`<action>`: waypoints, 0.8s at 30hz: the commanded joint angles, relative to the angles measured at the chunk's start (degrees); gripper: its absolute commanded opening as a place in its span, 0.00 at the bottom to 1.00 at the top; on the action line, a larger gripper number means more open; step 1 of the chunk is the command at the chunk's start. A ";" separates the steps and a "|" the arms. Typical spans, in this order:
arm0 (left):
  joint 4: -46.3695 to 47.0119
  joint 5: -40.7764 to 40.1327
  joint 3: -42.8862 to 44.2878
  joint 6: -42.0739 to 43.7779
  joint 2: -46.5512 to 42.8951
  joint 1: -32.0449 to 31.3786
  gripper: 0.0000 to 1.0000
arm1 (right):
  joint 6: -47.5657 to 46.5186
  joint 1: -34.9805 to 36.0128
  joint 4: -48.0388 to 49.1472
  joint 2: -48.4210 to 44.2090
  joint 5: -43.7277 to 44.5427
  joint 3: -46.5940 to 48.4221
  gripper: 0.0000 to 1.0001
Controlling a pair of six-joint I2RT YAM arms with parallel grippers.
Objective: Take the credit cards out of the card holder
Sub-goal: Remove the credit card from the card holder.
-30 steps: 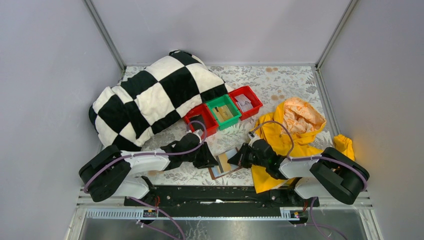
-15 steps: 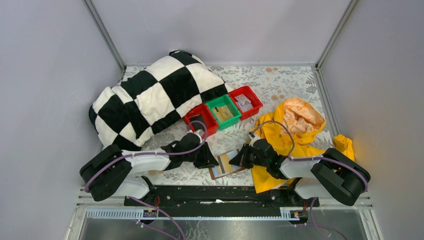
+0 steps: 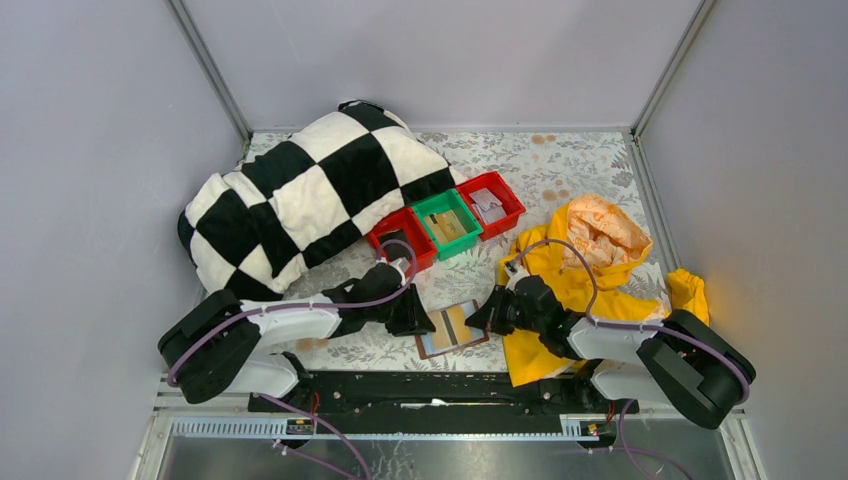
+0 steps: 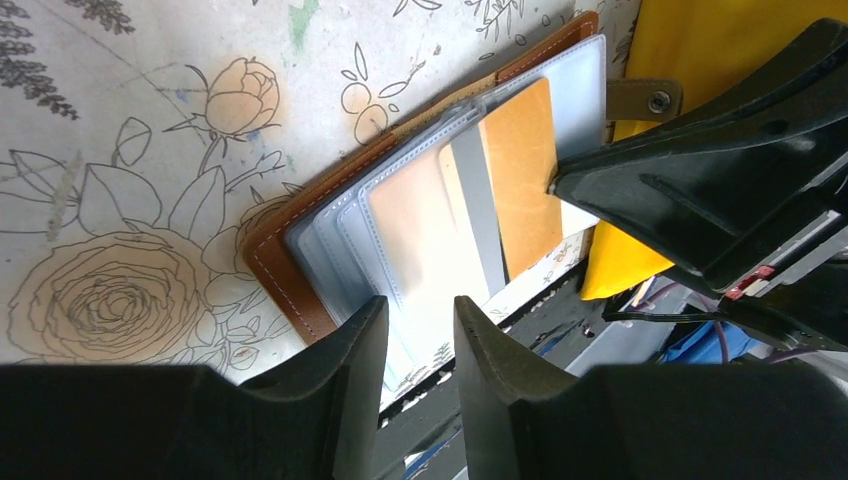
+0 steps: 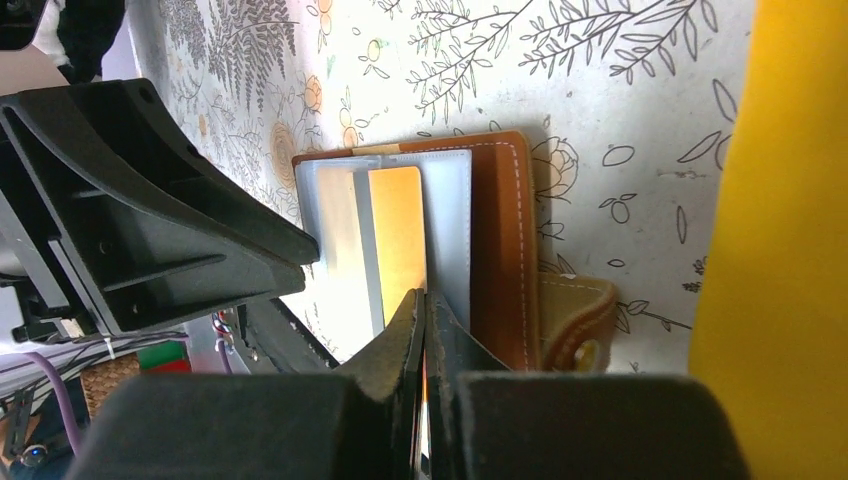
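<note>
We log: small brown leather card holder (image 3: 452,328) open on floral table (image 3: 560,170) | tan credit card (image 4: 520,170) among its pale pockets | right claw (image 5: 422,300) clenched at card edge | left claw (image 4: 420,310) half-parted, grasp unclear | risk, we fear: thin card slips, or holder drags along if left claw holds loosely.

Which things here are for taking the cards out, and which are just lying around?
For the job: card holder, credit cards, left gripper, right gripper.

Just lying about: checkered blanket, yellow raincoat, red bins, green bin.
</note>
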 commanded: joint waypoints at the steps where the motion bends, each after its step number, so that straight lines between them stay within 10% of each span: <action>1: -12.37 -4.31 -0.56 5.18 0.17 0.65 0.37 | -1.88 -1.29 -2.13 -2.13 -0.34 0.05 0.00; 24: -18.89 -4.50 10.61 7.93 -8.19 0.68 0.51 | -2.28 -1.69 -7.39 -8.90 -2.15 2.45 0.00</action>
